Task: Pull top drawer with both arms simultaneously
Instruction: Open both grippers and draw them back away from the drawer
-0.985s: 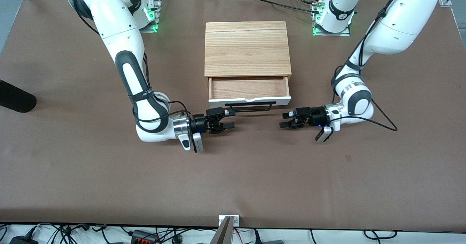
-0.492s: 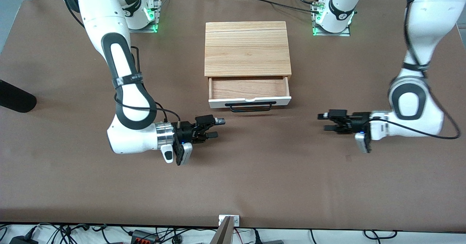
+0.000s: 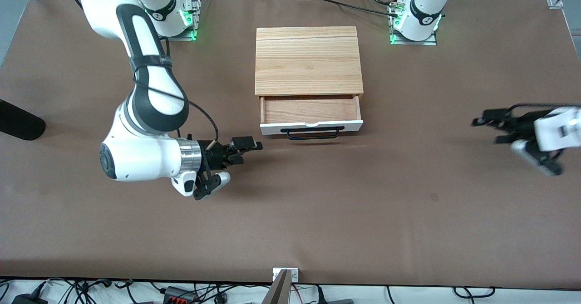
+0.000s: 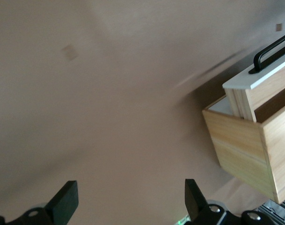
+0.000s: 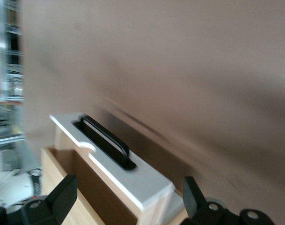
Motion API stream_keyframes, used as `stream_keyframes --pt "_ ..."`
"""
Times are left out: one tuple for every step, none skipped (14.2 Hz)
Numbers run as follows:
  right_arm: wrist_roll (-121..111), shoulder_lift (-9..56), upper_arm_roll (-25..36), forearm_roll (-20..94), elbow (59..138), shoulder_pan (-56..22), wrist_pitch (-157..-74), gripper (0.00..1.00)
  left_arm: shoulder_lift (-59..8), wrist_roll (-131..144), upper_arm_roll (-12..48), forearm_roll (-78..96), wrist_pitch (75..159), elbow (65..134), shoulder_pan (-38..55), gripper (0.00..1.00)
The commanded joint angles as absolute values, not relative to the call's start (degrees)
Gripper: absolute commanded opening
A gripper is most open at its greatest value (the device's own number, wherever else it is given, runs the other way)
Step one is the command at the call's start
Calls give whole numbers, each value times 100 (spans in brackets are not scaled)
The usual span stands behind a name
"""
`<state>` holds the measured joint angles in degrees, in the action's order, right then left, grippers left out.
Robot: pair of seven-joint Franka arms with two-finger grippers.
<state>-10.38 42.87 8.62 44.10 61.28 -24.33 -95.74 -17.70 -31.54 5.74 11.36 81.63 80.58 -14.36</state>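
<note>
The top drawer stands pulled out of the wooden cabinet, its light wood interior showing. Its black bar handle is free. My right gripper is open and empty over the bare table, beside the drawer front toward the right arm's end. My left gripper is open and empty over the table, well off toward the left arm's end. The right wrist view shows the white front panel and handle past the open gripper. The left wrist view shows the drawer off to the side of the open gripper.
A dark rounded object lies at the table's edge at the right arm's end. The arm bases stand beside the cabinet's back. A metal bracket sits at the table edge nearest the front camera, with cables below it.
Both grippers have drawn away from the handle, each toward its own arm's end of the table, the left one much farther. The drawer has stayed open and still.
</note>
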Motion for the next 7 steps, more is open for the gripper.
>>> stream_keyframes --pt "-511 3895 1054 3510 6196 -2435 -8880 100 -1362 -2700 598 486 7910 7956 -1468 100" --pt "-458 3798 1203 3315 6188 -2435 -8503 100 -1371 -2568 685 74 7910 7719 -1398 100" --pt "-448 3736 1404 3209 6188 -2452 -8221 100 -1371 -2262 720 -199 7901 7517 -1302 100" --pt "-448 3666 1606 3165 6187 -2452 -8035 100 -1336 -1789 790 -211 7867 7480 -1257 100" --pt "-457 3595 1852 3094 6187 -2470 -7938 100 -1284 -1149 869 -194 7831 7488 -1257 100" --pt "-457 3516 2020 3042 6187 -2487 -7919 100 -1283 -708 922 -185 7848 7480 -1257 100" --pt "-457 3376 2143 2858 6196 -2522 -7919 100 -1292 -581 949 -211 7857 7479 -1248 100"
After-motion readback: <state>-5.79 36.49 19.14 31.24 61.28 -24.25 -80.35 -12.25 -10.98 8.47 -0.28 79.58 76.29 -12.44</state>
